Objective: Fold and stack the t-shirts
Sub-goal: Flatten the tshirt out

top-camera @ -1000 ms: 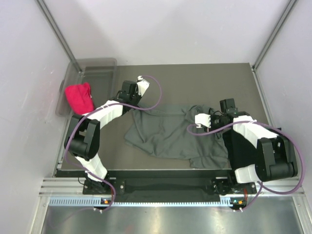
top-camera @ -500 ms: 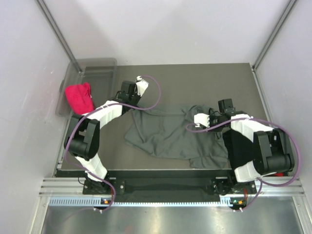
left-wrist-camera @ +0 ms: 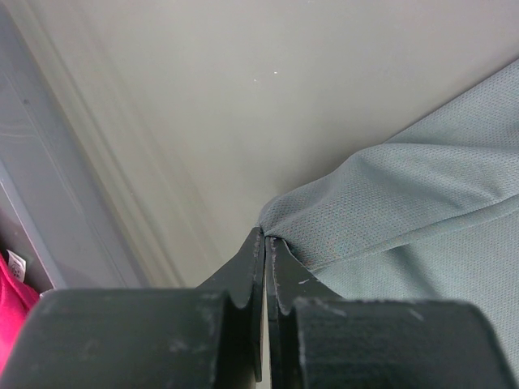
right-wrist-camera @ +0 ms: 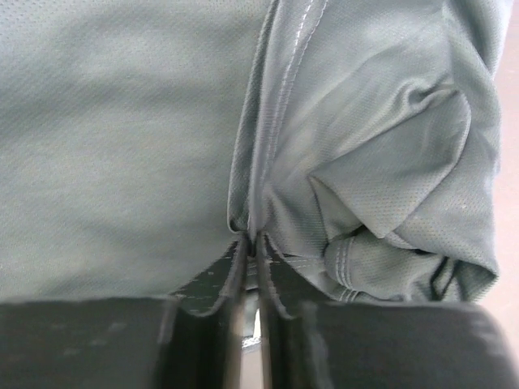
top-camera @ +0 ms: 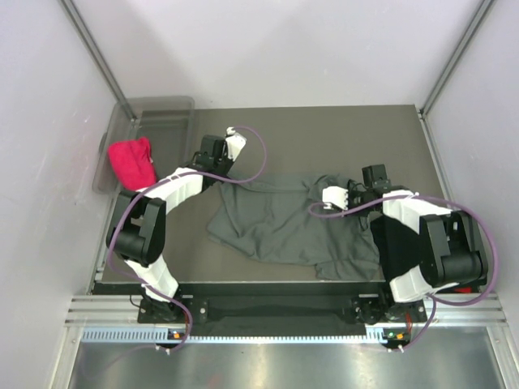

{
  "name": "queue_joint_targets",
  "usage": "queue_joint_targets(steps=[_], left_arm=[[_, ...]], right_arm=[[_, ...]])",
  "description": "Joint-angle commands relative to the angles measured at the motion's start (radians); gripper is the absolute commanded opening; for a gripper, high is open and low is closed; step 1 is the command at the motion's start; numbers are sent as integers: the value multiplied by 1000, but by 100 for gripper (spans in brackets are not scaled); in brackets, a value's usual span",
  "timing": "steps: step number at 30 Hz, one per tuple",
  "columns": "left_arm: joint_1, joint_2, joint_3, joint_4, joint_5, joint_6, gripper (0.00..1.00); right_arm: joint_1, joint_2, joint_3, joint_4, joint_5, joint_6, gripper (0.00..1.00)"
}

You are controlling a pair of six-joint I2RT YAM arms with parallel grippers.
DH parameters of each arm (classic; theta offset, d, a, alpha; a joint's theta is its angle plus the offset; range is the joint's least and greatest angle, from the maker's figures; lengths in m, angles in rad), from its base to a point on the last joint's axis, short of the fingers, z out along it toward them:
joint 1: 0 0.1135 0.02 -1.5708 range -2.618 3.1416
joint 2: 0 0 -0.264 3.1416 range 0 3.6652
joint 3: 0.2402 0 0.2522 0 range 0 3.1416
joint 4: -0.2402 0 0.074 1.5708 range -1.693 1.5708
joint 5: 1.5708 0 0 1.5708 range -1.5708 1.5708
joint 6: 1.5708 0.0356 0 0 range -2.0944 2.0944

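Observation:
A dark grey t-shirt (top-camera: 284,227) lies crumpled and partly spread on the dark table (top-camera: 324,130). My left gripper (top-camera: 220,180) is shut on the shirt's far left corner; in the left wrist view its jaws (left-wrist-camera: 265,237) meet on the cloth tip (left-wrist-camera: 389,211). My right gripper (top-camera: 355,199) is shut on a bunched fold at the shirt's right side; in the right wrist view its jaws (right-wrist-camera: 253,240) pinch a stitched hem of the shirt (right-wrist-camera: 365,162). A black folded shirt lies on the table's right side, partly under my right arm. No neck label shows.
A clear plastic bin (top-camera: 162,109) stands at the table's far left corner with a red cloth (top-camera: 134,160) at its near end; the cloth's edge shows in the left wrist view (left-wrist-camera: 12,292). Grey walls enclose the table on three sides.
My right gripper has shifted slightly left and away from me and closed on the cloth. The left gripper and the shirt's shape have hardly changed.

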Motion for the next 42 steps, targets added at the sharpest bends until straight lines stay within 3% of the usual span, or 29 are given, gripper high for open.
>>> queue_joint_targets(steps=[1, 3, 7, 11, 15, 23, 33, 42], left_arm=[[8, -52, -5, 58, 7, -18, 0], [8, -73, -1, 42, 13, -16, 0], [10, -148, -1, -4, 45, -3, 0], [5, -272, 19, -122, 227, 56, 0], [4, -390, 114, -359, 371, 94, 0], [2, -573, 258, -432, 240, 97, 0], [2, -775, 478, -531, 237, 157, 0], [2, -938, 579, -581, 221, 189, 0]], right_arm=[[7, -33, -4, 80, -19, 58, 5], [1, -92, 7, 92, -38, 110, 0], [-13, -235, 112, 51, -61, 217, 0], [-109, -277, 298, 12, -104, 468, 0], [-144, -278, 468, -34, -53, 582, 0], [-147, -384, 741, -179, 69, 699, 0], [-145, -707, 857, -313, 120, 745, 0], [-147, -870, 978, -440, 232, 705, 0]])
